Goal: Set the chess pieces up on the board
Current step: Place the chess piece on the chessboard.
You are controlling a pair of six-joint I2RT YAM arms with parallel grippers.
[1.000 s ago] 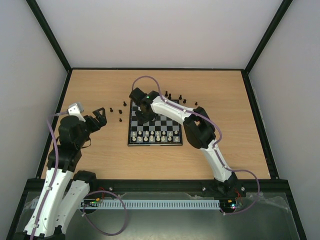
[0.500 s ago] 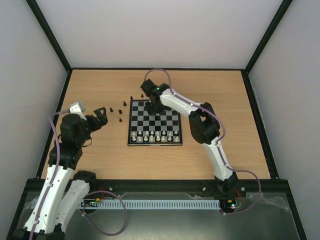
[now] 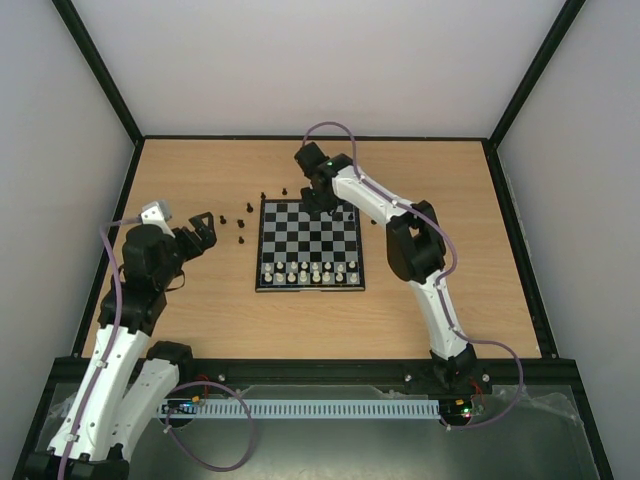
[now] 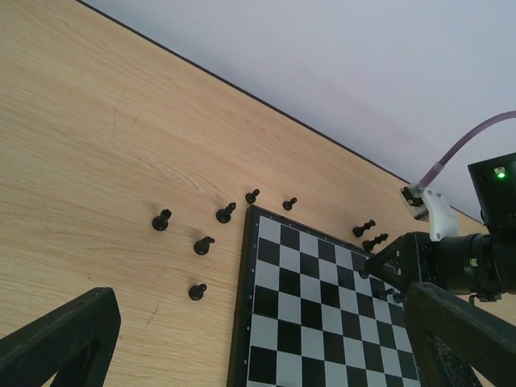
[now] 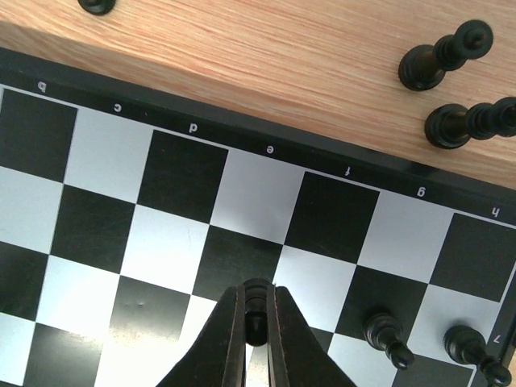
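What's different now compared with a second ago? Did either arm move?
The right gripper, shut on a small black piece, swung rightward along the far edge of the board. The left gripper stayed open, parked left of the board; the white pieces on the near rows did not move.
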